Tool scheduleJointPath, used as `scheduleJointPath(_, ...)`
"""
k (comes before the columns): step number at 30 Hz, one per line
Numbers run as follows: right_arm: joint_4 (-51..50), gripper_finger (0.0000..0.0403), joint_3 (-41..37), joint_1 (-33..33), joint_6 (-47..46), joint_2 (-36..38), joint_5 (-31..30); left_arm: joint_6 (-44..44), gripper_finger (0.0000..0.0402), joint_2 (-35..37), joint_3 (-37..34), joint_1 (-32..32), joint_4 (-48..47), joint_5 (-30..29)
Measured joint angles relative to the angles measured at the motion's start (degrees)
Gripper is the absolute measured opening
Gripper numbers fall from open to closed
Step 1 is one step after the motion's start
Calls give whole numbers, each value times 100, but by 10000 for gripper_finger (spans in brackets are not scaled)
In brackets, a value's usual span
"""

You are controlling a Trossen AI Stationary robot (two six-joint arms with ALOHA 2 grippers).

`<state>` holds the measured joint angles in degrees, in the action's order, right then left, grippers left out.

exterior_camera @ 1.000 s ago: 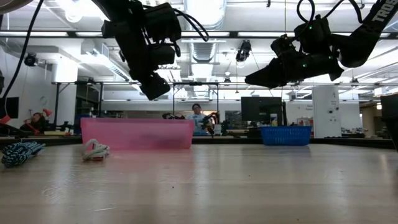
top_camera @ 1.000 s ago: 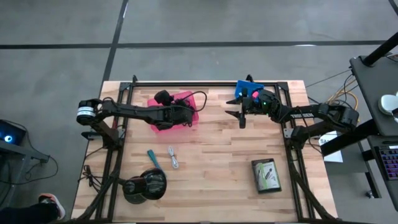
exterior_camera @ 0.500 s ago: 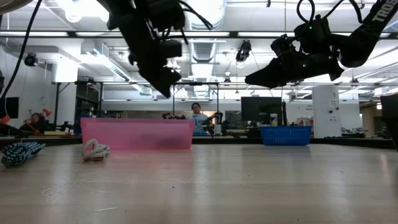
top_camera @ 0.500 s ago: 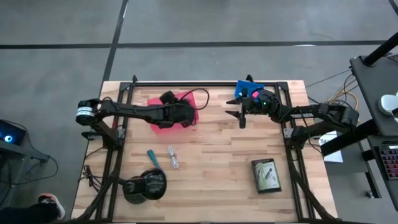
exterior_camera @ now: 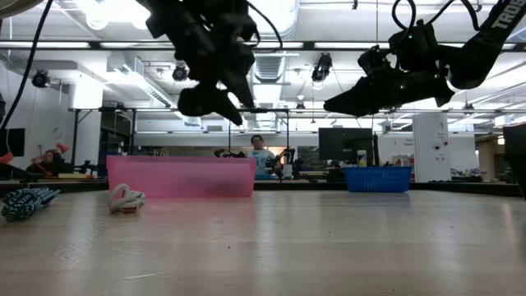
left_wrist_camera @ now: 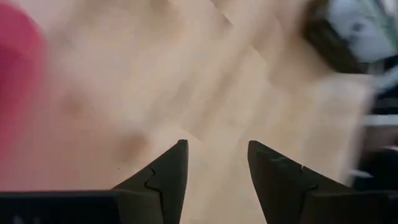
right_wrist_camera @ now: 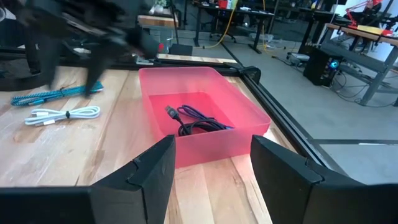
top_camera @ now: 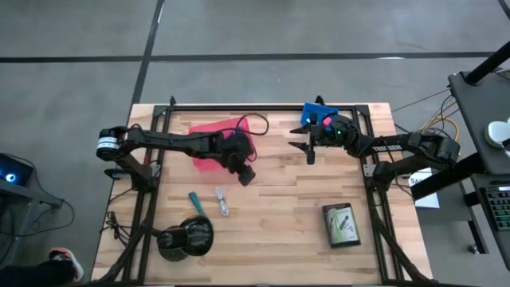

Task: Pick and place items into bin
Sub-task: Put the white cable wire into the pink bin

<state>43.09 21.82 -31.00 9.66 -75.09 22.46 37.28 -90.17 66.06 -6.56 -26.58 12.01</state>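
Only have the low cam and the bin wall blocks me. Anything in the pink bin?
Observer: Yes, a purple cord lies in the pink bin.
Operator: Left claw carrying anything?
Observer: No. The left claw is open and empty, over bare wood just beside the bin.
Operator: Anything on the right arm's side?
Observer: A green packet lies flat there, on its own. The right claw hangs open by the blue bin, not over the packet.
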Motion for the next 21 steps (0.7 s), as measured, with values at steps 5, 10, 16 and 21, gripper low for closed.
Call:
scheduleJointPath(5, 0, 196, 0, 1, -1, 0, 0, 1347, 151, 0, 0, 103, -276, 991)
scheduleJointPath(10, -2, 196, 0, 2, -1, 0, 0, 2441, 151, 0, 0, 258, -1161, 1298)
scheduleJointPath(16, -2, 196, 0, 2, -1, 0, 0, 2844, 151, -4, 0, 392, -2354, 893)
scheduleJointPath(21, -2, 196, 0, 0, -1, 0, 0, 3157, 151, -7, 0, 407, -2866, -197)
